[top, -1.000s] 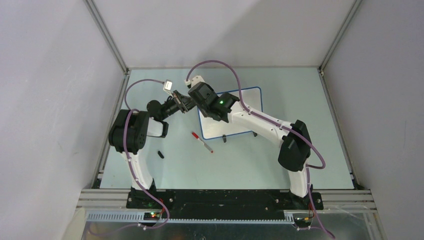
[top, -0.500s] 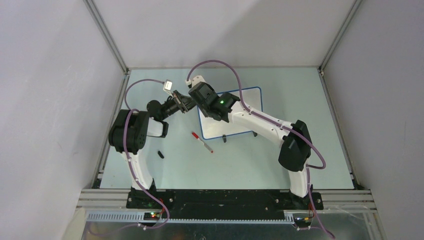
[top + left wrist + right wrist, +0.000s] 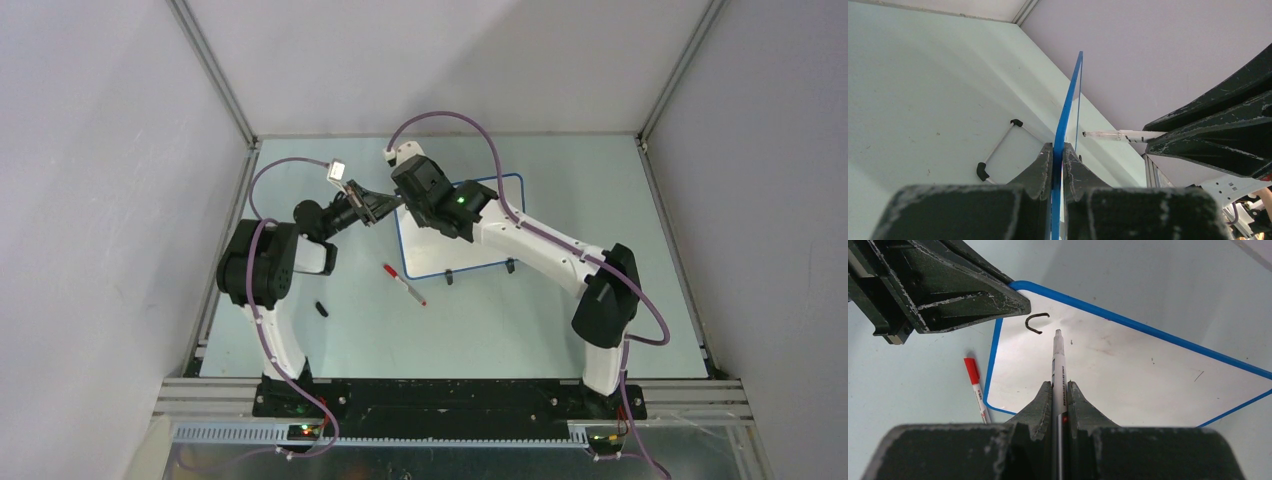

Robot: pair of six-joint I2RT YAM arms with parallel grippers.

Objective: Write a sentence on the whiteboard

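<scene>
The whiteboard [image 3: 440, 255], white with a thin blue rim, is tilted on the table. My left gripper [image 3: 1058, 147] is shut on the whiteboard's rim [image 3: 1068, 105], at its far left corner [image 3: 1018, 286]. My right gripper [image 3: 1059, 385] is shut on a white marker [image 3: 1058, 360] that points at the board face [image 3: 1128, 370]. Of the sentence, only one black curved stroke [image 3: 1035, 322] shows, like a "c", close to the held corner. The marker's tip [image 3: 1085, 134] is just right of that stroke. I cannot tell whether it touches the board. From above, the right gripper [image 3: 415, 200] hides that corner.
A red-capped marker [image 3: 404, 284] lies on the table left of the board's near corner, also in the right wrist view [image 3: 975, 390]. A small black cap [image 3: 321, 308] lies near the left arm. The board's wire foot [image 3: 998, 150] has black ends.
My right arm has swung to the right, and its gripper and marker have risen slightly. The left arm and the board have stayed put.
</scene>
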